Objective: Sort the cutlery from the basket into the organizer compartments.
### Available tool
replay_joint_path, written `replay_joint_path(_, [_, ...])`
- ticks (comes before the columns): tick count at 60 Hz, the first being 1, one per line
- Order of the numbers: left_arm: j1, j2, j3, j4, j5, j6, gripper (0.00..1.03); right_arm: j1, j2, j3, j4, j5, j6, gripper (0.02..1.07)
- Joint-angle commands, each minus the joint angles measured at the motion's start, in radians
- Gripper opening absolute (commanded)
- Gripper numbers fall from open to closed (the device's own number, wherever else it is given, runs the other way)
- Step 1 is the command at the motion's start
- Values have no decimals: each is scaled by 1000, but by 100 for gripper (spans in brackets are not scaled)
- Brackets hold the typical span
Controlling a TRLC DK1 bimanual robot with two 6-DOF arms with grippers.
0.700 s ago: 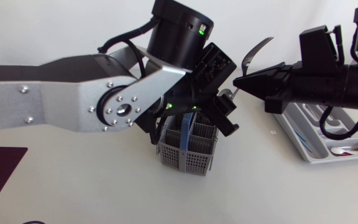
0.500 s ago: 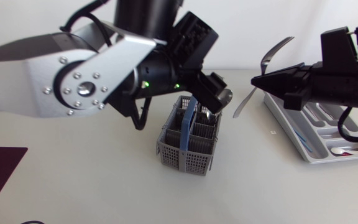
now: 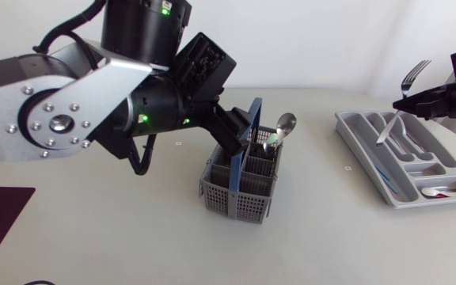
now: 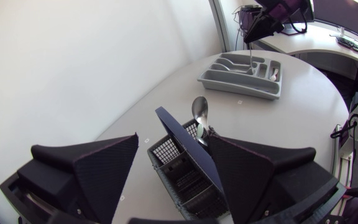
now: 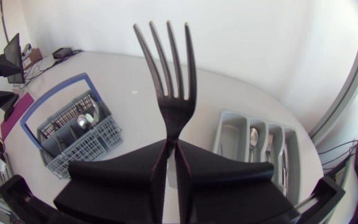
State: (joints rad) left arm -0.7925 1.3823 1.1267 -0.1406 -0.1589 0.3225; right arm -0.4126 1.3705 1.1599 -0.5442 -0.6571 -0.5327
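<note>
One fork [image 5: 166, 74], pinched in the right gripper [image 5: 172, 149], hangs above the organizer [image 3: 362, 161]; left gripper [image 4: 174, 138] gapes empty; basket [image 3: 232, 198] spoon [image 3: 285, 124] unsorted.

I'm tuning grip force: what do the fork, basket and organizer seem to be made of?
The fork looks like polished steel: silvery, glinting. The basket is probably moulded grey plastic, matte, its walls a perforated grid, with a blue handle. The organizer seems light grey plastic, smooth, slightly glossy, with rounded dividers.
</note>
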Motion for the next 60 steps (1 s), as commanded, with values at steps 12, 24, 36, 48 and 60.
replay_joint_path(12, [18, -66, -88, -13, -4, 46, 79, -112, 266, 248, -79, 103, -133, 8])
replay_joint_path(24, [21, -103, -148, -19, -4, 58, 79, -181, 481, 463, -132, 171, -179, 8])
replay_joint_path(36, [30, -138, -180, -36, -4, 61, 79, -216, 665, 644, -177, 209, -204, 8])
replay_joint_path(48, [41, -163, -205, -42, -4, 62, 79, -223, 842, 814, -209, 249, -208, 8])
replay_joint_path(60, [41, -163, -214, -40, -4, 62, 79, -201, 977, 972, -283, 278, -204, 8])
